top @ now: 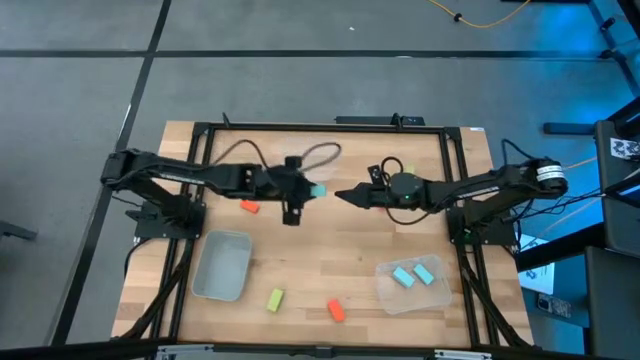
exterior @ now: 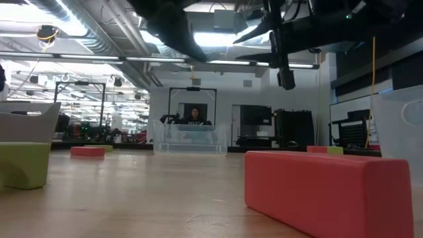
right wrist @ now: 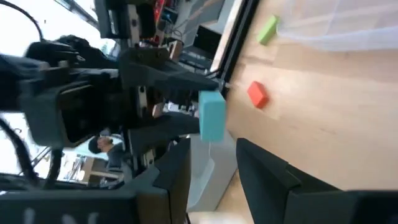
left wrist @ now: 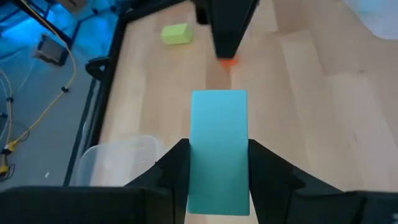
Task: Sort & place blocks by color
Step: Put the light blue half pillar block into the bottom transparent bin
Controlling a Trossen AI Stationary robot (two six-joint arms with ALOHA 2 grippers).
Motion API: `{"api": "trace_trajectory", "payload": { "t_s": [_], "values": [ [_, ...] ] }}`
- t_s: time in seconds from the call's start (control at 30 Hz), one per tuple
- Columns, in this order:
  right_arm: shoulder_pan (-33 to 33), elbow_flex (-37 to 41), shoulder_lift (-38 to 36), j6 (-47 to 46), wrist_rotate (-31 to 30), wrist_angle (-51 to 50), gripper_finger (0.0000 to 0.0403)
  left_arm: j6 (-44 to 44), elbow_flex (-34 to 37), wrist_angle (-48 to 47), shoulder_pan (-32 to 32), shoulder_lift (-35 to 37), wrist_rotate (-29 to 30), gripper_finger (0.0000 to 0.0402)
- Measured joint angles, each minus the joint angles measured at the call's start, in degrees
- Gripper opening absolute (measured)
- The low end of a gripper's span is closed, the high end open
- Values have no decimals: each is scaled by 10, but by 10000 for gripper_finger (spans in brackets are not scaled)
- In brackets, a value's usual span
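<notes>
Here, at the centre of the high view, the left gripper (top: 312,189) clamps a cyan block (top: 317,189) above the wooden table (top: 330,150). The left wrist view shows this block (left wrist: 218,149) pinched upright between the two dark fingers (left wrist: 171,171), its upper half standing clear of them. Facing it from the right of centre, the right gripper (top: 340,195) points at the block; in the right wrist view its fingers (right wrist: 177,165) stand apart with nothing between them, and the cyan block (right wrist: 212,115) sits just beyond the tips.

Lower right in the high view, a clear bin (top: 385,290) holds two more cyan blocks (top: 404,277) and (top: 426,271). Lower left, a grey bin (top: 222,265) lies beside the left arm's base. One orange-red block (top: 249,207) rests left of centre, just below the left arm; a second orange-red block (top: 336,310) lies near the bottom edge, with a yellow-green block (top: 275,299) to its left. Of the remaining blocks, a yellow-green one shows beside the right gripper from above; whether a red one does too cannot be made out. In the low view, a person (exterior: 195,116) sits in the room behind the table.
</notes>
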State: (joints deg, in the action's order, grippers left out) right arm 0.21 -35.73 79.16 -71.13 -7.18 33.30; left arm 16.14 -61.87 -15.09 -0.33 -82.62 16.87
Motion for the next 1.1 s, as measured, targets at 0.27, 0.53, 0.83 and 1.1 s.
{"api": "trace_trajectory", "payload": {
  "t_s": [0.27, 0.53, 0.83, 1.1],
  "values": [
    [0, 0, 22, -7, 48, 5, 133, -52, -32, 17, -23, -70, 24, 119],
    [0, 0, 21, -6, 38, -22, 133, -66, -36, 13, -29, -73, 45, 119],
    [-5, 0, 21, -7, 29, -17, 133, -55, -36, 12, -29, -73, 35, 119],
    [-5, 0, 21, -7, 27, -29, 133, -55, -36, 35, -29, -73, 9, 119]
  ]
}}
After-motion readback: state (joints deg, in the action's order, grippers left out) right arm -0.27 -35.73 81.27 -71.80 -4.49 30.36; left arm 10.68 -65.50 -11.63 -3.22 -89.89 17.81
